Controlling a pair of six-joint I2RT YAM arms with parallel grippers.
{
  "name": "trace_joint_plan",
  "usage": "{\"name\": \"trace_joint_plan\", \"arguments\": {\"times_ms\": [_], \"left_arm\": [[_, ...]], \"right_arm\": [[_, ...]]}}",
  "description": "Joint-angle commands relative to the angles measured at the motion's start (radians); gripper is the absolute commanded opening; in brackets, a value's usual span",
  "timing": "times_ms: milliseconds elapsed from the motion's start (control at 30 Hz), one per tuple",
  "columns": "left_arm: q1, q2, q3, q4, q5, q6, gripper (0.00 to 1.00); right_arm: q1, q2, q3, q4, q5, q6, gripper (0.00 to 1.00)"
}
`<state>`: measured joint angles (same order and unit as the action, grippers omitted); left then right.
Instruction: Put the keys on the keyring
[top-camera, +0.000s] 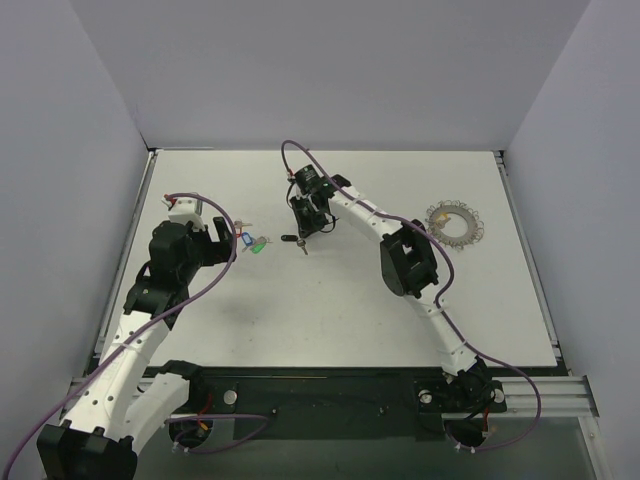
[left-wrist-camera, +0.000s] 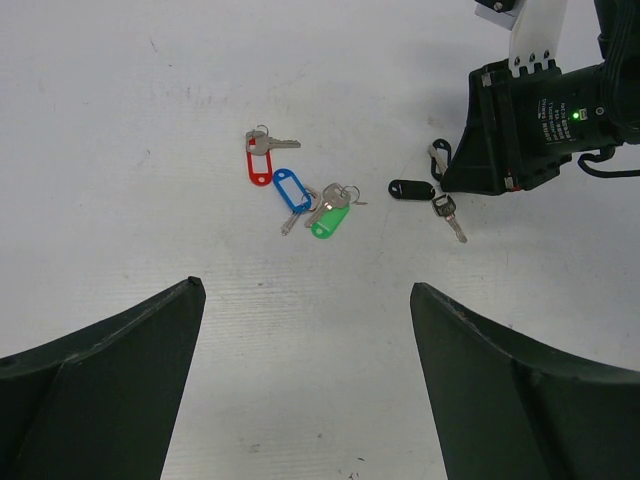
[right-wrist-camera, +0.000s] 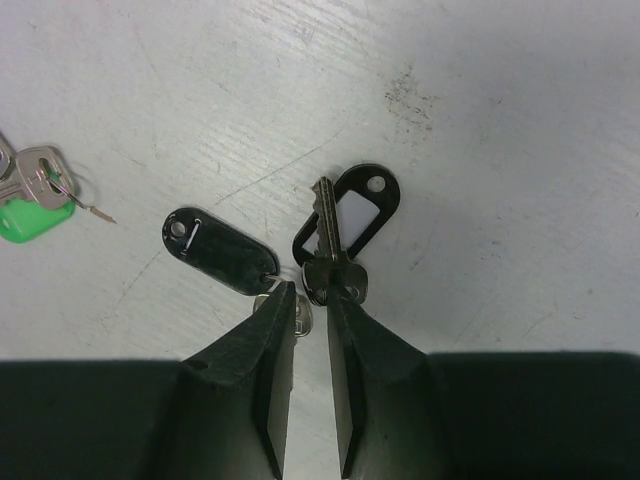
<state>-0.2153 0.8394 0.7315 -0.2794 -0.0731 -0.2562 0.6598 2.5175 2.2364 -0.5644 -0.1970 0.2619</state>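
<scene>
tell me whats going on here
The right gripper is down low at the two black-tagged keys, its jaws nearly together around one key's head; whether it grips it yet is unclear. The left gripper hovers open above the red, blue and green tagged keys. The keyring lies apart from all of them, at the far right.

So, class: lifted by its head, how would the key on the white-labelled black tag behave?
The key looks small and thin, so likely light. Its tag, joined by a ring, would probably dangle and swing. Smooth flat metal might slip from the right gripper.
</scene>
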Motion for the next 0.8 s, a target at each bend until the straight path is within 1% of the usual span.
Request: {"name": "trace_joint_plan", "arguments": {"times_ms": [0, 133, 200, 300, 433, 767], "left_arm": [[-0.004, -0.002, 0.026, 0.052, 0.013, 0.008, 0.94], [-0.002, -0.002, 0.023, 0.052, 0.015, 0.008, 0.94], [-0.002, -0.002, 0.023, 0.055, 0.018, 0.009, 0.95], [-0.004, -0.002, 0.023, 0.054, 0.018, 0.008, 0.94], [-0.004, 0.001, 0.025, 0.055, 0.022, 0.009, 0.94], [-0.002, 0.006, 0.025, 0.057, 0.025, 0.008, 0.94]], "right_arm": [[-0.009, 0.004, 0.037, -0.026, 0.019, 0.01, 0.15], [-0.011, 0.004, 0.04, -0.028, 0.013, 0.011, 0.15], [-0.014, 0.001, 0.038, -0.026, -0.014, 0.022, 0.16], [-0.022, -0.014, 0.042, -0.025, -0.039, 0.028, 0.19], [-0.032, -0.028, 0.051, -0.025, -0.055, 0.036, 0.21], [-0.039, -0.011, 0.068, -0.017, -0.045, 0.04, 0.18]]}}
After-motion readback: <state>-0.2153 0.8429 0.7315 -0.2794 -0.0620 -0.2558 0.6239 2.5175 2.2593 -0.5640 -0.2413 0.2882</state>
